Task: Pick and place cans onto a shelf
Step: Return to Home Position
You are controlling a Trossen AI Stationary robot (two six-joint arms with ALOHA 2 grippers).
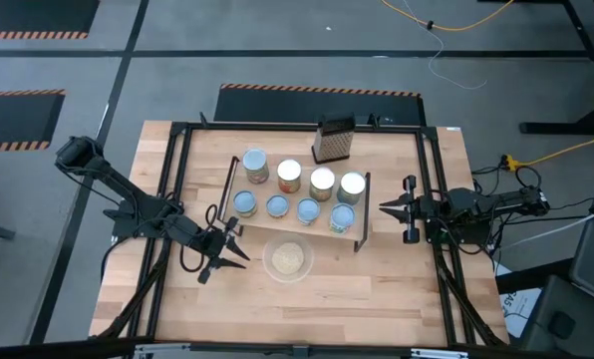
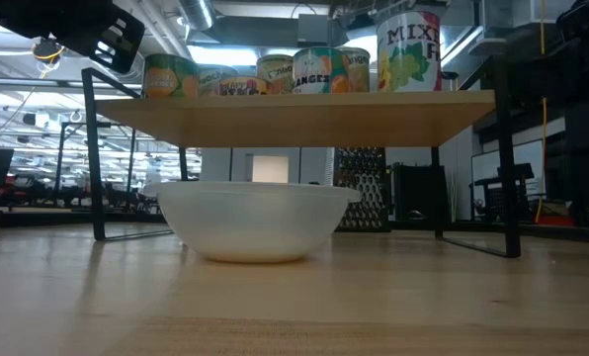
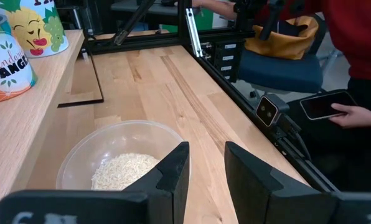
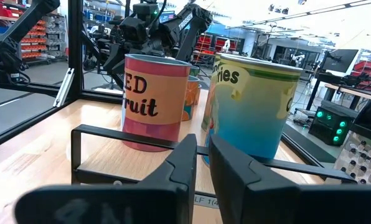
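Observation:
Eight cans stand upright in two rows on the light-wood shelf (image 1: 299, 195): taller ones with silver-white tops (image 1: 322, 181), the leftmost blue-grey, in the far row, short ones with blue-grey tops (image 1: 277, 206) in the near row. In the low view they line the board (image 2: 294, 119). My left gripper (image 1: 239, 247) is open and empty, near the table's near edge, left of the bowl. My right gripper (image 1: 383, 207) is shut and empty, just right of the shelf's right end. It faces a pink-labelled can (image 4: 154, 102) and a blue-and-yellow can (image 4: 254, 106) across the shelf's black frame bar (image 4: 111, 134).
A clear bowl of beige grains (image 1: 287, 259) sits in front of the shelf, also in the left wrist view (image 3: 120, 165). A dark box grater (image 1: 333, 140) stands behind the shelf. Black rails (image 1: 432, 199) border the tabletop. A person with a phone (image 3: 353, 115) sits beyond the table.

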